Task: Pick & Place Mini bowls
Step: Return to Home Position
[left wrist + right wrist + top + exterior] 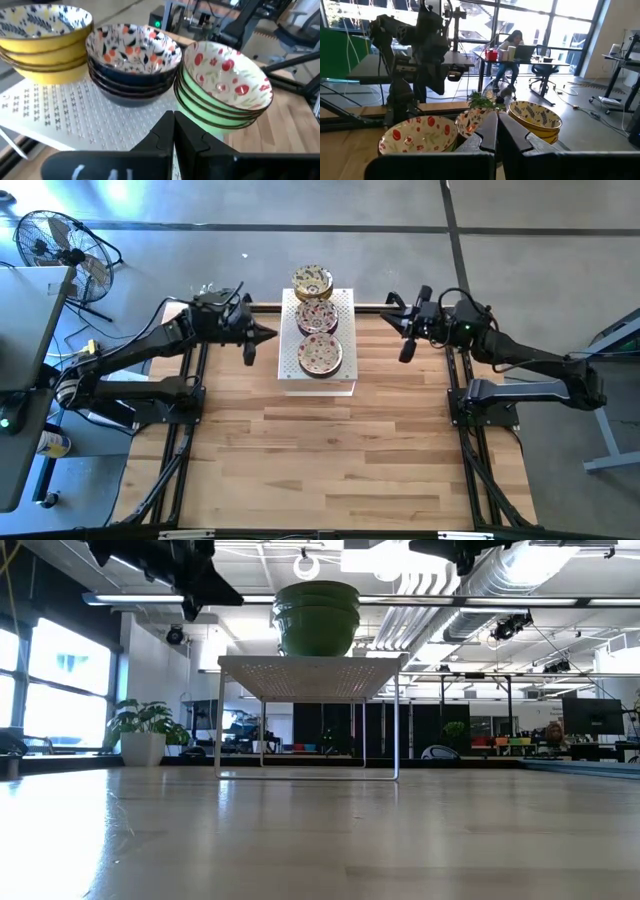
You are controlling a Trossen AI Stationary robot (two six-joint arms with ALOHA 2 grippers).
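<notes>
Sitting in three stacks, mini bowls (318, 320) on a white perforated shelf (345, 375) at the desk's (330, 460) far middle, left end effector (268, 335) closed, empty, near its left side, right end effector (404, 352) closed, empty, off its right.

Middle bowl stack (469, 122) (partly) behind fingers (488, 132)

Mini bowls (317, 317) on white perforated shelf (292, 330), one row: yellow stack (42, 42), dark-blue floral stack (131, 60), green red-flowered stack (222, 85).

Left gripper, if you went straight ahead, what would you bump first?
Probably bowls: the shut left gripper aims where the dark stack meets the green stack. Which comes first is unclear.
</notes>
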